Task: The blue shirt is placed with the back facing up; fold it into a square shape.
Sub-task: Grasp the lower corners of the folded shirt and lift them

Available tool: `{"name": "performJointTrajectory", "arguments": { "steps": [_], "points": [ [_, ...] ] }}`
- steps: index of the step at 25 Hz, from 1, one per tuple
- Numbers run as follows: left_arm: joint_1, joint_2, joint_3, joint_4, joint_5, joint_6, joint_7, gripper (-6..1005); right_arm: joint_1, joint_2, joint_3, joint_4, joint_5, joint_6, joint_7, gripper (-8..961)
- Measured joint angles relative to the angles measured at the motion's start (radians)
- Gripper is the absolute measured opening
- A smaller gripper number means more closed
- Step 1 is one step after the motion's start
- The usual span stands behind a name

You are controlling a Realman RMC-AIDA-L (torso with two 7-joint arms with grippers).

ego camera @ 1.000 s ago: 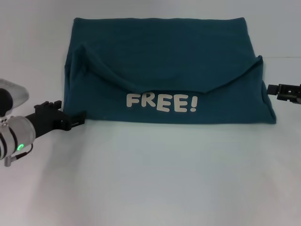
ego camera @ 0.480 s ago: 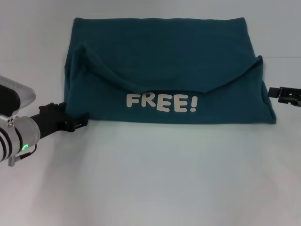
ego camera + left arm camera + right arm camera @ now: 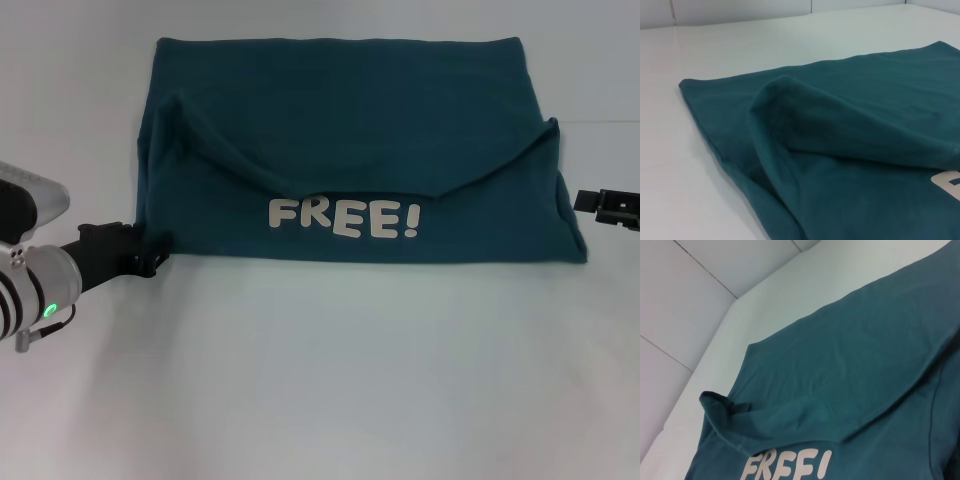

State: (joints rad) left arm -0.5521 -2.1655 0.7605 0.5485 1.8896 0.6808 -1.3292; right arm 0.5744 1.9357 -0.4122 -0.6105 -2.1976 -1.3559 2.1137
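The black right gripper [image 3: 585,200] is cut off at the head view's edge — its fingers can still be made out.

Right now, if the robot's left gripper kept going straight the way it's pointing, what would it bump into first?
Most likely the blue shirt: the left gripper points at its near left corner, right at the fabric edge. Whether it already touches is unclear.

I see the blue shirt [image 3: 865,355] lying folded on the white table [image 3: 705,380], white "FREE!" lettering [image 3: 787,466] showing at its near edge. A curved fold of fabric [image 3: 790,420] overlaps just above the letters.
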Motion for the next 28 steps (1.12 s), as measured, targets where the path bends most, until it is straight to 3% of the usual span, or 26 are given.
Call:
{"name": "performJointTrajectory", "arguments": {
  "steps": [8, 13, 18, 28],
  "points": [
    [-0.005, 0.0, 0.0, -0.001, 0.0, -0.002, -0.001, 301, -0.009, 0.0, 0.001, 0.0, 0.001, 0.0, 0.0, 609],
    [-0.005, 0.0, 0.0, 0.0, 0.0, -0.015, -0.001, 63, -0.011, 0.0, 0.001, 0.0, 0.001, 0.0, 0.0, 607],
    [-0.003, -0.001, 0.0, 0.004, 0.0, -0.02, -0.005, -2, -0.015, 0.0, 0.001, -0.004, 0.001, 0.0, 0.0, 605],
    [0.024, -0.002, 0.0, 0.064, 0.048, -0.011, -0.075, -2, -0.03, -0.008, 0.001, -0.006, 0.001, 0.0, 0.0, 603]
  ]
}}
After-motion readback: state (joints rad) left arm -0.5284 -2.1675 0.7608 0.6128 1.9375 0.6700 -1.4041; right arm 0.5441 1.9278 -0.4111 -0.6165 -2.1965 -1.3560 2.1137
